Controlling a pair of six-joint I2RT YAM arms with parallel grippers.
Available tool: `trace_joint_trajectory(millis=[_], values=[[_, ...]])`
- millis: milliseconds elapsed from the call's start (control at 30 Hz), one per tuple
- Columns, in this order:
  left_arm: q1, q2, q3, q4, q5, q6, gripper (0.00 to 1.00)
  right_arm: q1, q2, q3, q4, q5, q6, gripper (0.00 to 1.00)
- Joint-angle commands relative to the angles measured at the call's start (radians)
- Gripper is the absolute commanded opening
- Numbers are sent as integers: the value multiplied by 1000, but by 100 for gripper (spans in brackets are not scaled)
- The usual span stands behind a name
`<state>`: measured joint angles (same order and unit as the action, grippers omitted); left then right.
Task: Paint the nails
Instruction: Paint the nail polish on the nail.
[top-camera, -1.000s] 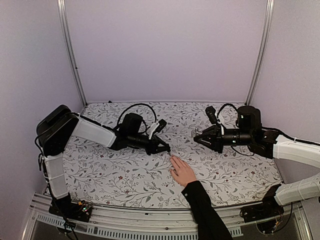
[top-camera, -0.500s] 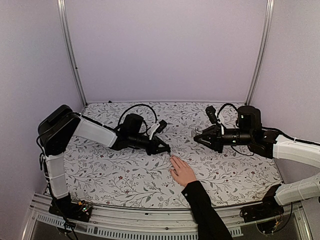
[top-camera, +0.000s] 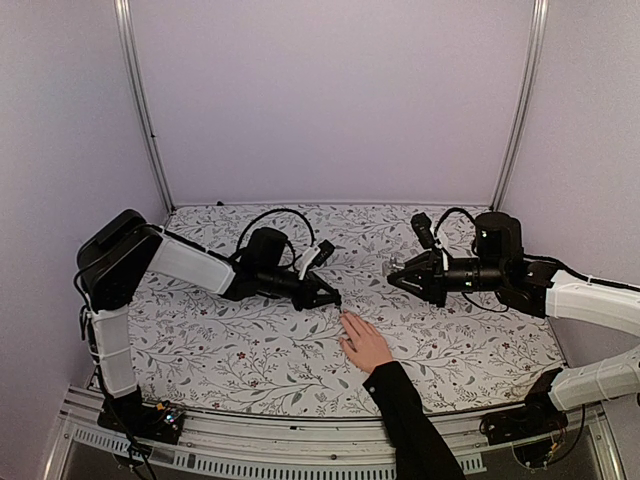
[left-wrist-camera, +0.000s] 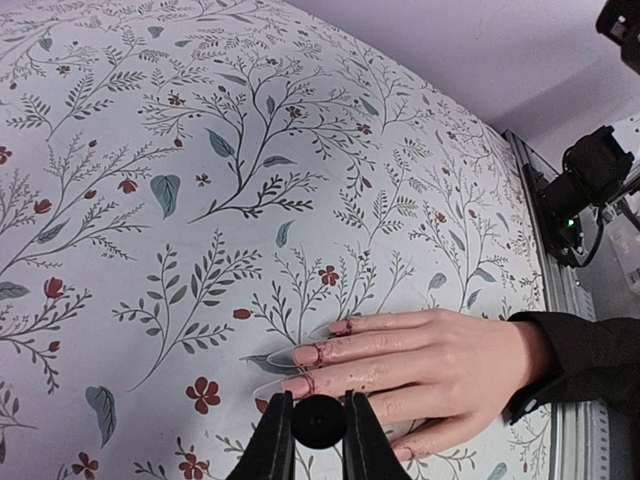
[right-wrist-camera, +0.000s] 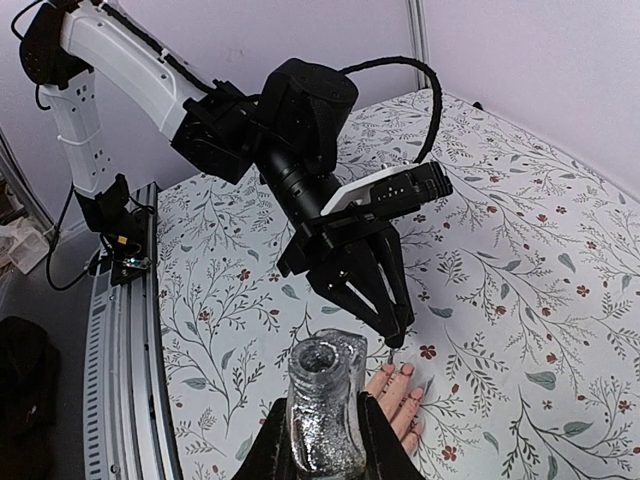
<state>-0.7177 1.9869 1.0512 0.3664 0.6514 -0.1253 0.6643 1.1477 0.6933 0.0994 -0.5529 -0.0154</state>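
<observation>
the left gripper (left-wrist-camera: 317, 402) has its two fingers pinched onto a small round black cap (left-wrist-camera: 320, 424), seen end-on between them. just past those fingertips lie the nails (left-wrist-camera: 292, 356) of a light-skinned hand (left-wrist-camera: 440, 362). the hand rests flat on the flowered table (left-wrist-camera: 200, 150), with a black sleeve (left-wrist-camera: 585, 350) at the wrist. the nails are long and clear, with reddish streaks near their bases. whether anything from the cap touches a nail cannot be told. the right gripper (right-wrist-camera: 325, 412) is clamped around an open glass bottle (right-wrist-camera: 325, 372), glittery inside, its mouth showing above the fingers. beyond that bottle, the left gripper points down at the hand's fingertips, close over them. from above, the two grippers face each other, apart, with the hand just beside the left one.
</observation>
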Motion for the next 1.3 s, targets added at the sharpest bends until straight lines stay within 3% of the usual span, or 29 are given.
trace_joint_trajectory(millis=[0, 1267], values=[[14, 21, 21, -18, 10, -1, 0, -9, 6, -10, 36, -10, 2, 0], [18, 39, 27, -26, 7, 0, 0, -12, 6, -15, 41, -13, 3, 0]])
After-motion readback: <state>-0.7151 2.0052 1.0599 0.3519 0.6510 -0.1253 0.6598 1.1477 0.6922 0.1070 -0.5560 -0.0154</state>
